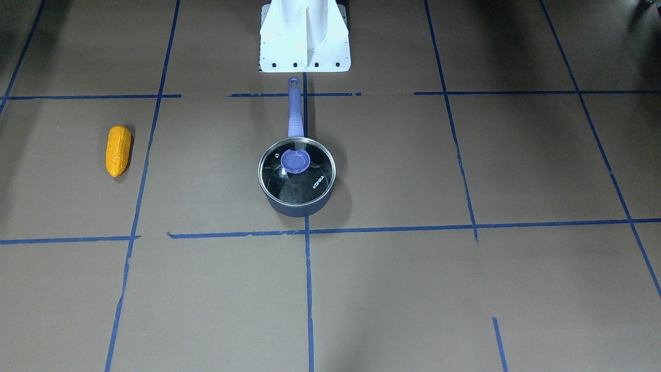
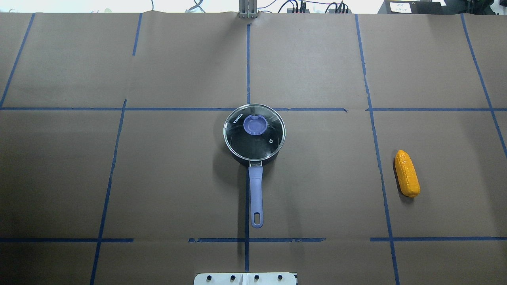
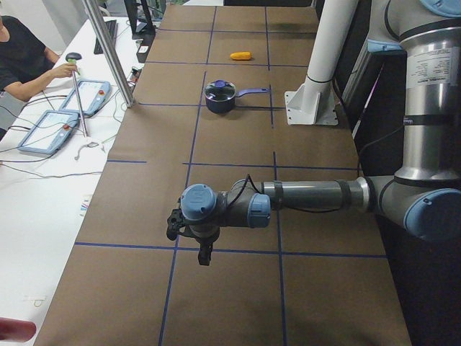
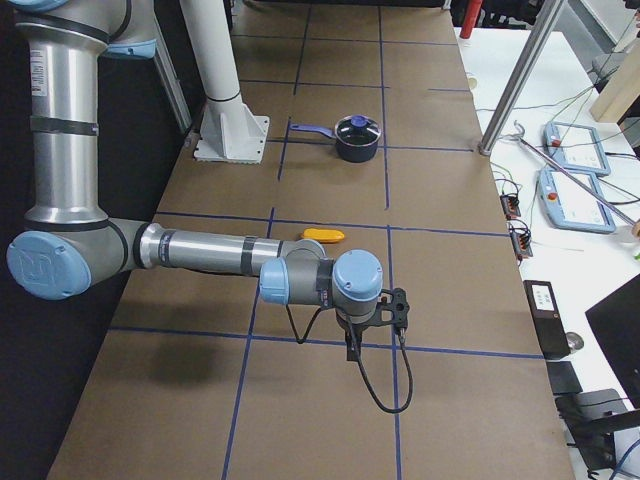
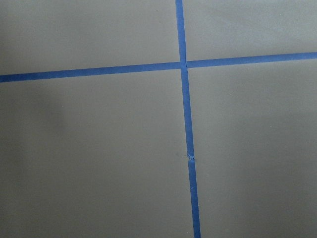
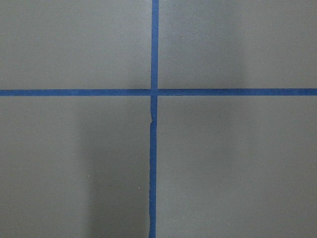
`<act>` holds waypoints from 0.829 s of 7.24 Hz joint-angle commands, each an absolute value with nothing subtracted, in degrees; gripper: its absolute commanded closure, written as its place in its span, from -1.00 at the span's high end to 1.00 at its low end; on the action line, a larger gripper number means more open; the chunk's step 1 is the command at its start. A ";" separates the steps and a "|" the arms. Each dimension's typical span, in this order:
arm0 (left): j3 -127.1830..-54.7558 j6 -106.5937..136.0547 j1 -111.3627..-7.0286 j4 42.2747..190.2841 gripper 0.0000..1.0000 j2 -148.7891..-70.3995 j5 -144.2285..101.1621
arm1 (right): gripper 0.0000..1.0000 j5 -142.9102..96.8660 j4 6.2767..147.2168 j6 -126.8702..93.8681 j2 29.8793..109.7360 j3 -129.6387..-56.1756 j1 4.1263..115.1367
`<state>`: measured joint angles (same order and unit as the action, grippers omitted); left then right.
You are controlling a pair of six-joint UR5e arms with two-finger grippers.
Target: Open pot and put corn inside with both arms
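Note:
The navy pot stands at the table's middle with its glass lid on; the purple knob is on top and the lavender handle points toward the robot base. The corn lies flat on the paper on the robot's right side, also seen in the overhead view. Neither arm shows in the front or overhead views. The left gripper and the right gripper hover over the table's far ends, well away from the pot and the corn. I cannot tell whether they are open or shut.
The white base stand sits just behind the pot handle. Blue tape lines grid the brown paper. Both wrist views show only paper and tape. A person, tablets and a metal pole are beside the table.

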<state>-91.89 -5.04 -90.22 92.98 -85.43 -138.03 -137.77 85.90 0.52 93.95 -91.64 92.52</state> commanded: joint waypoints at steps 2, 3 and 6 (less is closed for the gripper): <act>-91.93 -5.10 -90.26 93.08 1.00 -85.34 -138.08 | 0.99 -138.08 85.61 0.18 93.95 -91.67 92.46; -91.93 -5.10 -90.26 93.16 1.00 -85.34 -138.08 | 0.99 -137.99 85.61 0.09 93.96 -91.67 92.55; -93.59 -5.36 -90.18 92.99 1.00 -85.34 -137.99 | 0.99 -138.34 85.69 -0.17 93.69 -91.67 92.46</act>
